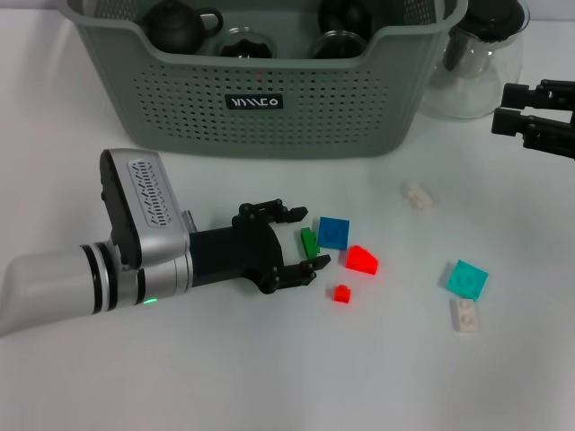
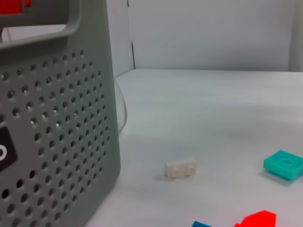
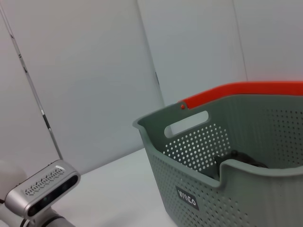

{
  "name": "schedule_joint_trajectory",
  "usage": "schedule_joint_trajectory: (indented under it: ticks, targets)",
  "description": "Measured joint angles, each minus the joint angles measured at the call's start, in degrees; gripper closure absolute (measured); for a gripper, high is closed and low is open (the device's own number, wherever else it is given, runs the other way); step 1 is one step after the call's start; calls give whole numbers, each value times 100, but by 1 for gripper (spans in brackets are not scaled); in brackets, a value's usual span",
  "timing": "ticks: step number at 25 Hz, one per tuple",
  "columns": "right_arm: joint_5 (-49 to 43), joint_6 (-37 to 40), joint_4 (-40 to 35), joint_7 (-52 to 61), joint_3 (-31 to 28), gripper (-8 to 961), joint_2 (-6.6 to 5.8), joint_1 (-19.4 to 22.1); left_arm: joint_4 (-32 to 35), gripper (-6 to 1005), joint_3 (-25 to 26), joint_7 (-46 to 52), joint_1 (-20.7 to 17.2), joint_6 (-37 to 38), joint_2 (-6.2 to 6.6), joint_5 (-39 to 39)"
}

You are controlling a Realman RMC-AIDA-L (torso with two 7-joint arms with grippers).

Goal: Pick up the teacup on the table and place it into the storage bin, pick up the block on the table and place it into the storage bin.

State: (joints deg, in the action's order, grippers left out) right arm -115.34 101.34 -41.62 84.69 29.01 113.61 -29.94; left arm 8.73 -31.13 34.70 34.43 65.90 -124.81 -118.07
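Observation:
The grey-green storage bin (image 1: pixel 260 99) stands at the back of the table; its wall also shows in the left wrist view (image 2: pixel 57 118) and right wrist view (image 3: pixel 222 189). Inside it sit a dark teapot (image 1: pixel 175 25) and two teacups (image 1: pixel 247 43); I see no teacup on the table. My left gripper (image 1: pixel 304 240) is low over the table, open, its fingers on either side of a small green block (image 1: pixel 309 242). A blue block (image 1: pixel 333 233) and a red block (image 1: pixel 361 259) lie just beyond it. My right gripper (image 1: pixel 508 108) hangs at the right edge, away from the blocks.
Also on the table are a small red block (image 1: pixel 340 293), a teal block (image 1: pixel 467 279), and two white blocks (image 1: pixel 465 315) (image 1: pixel 417 196). A clear glass jug (image 1: pixel 476 54) stands right of the bin. The left wrist view shows the white block (image 2: pixel 181 169) and the teal block (image 2: pixel 283 164).

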Motion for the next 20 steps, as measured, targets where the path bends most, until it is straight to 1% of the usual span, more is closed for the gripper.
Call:
schedule_joint_trajectory:
  ticks: [7,13,18,20]
  targets:
    - [0,0,10,-8,0,464,2,-6,-63,284,-76,-2,12,-50,0,-52]
    - [1,0,18,-5,-3,463,4,-3,-63,476,-115,-5,5,-74,0,-28]
    - [3,-1,36,-9,-27,463,4,4,-27,594,-79,82,-49,75,20,-20]
    - [4,1,38,-3,-30,463,4,6,164,594,-90,376,-135,406,52,-41]
